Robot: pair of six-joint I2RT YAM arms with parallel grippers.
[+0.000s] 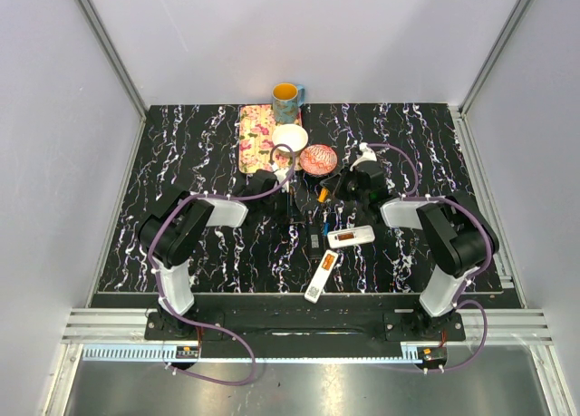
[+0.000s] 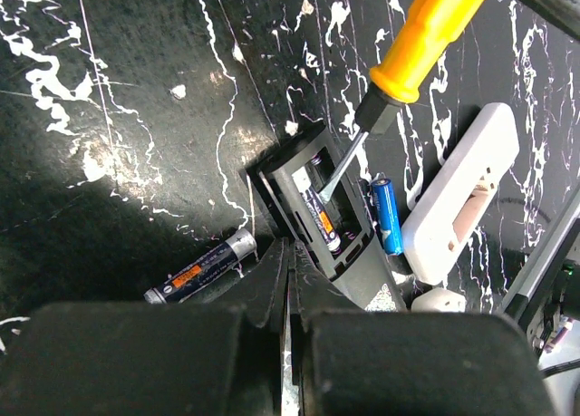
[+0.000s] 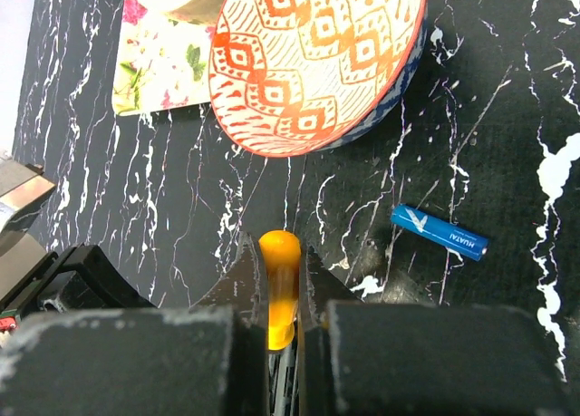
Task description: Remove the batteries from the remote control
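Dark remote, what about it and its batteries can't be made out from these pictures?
- Left wrist view: the near end of the dark remote is hidden behind the left gripper; the screwdriver crosses the compartment, so how many batteries are inside is unclear.
- Right wrist view: the screwdriver's shaft and tip are hidden beneath the right gripper; only its handle shows.
- Top view: the compartment is too small, crowded by both grippers.

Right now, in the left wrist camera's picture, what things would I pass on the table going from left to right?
black-and-orange battery → dark remote with its battery bay open → blue battery → white remote
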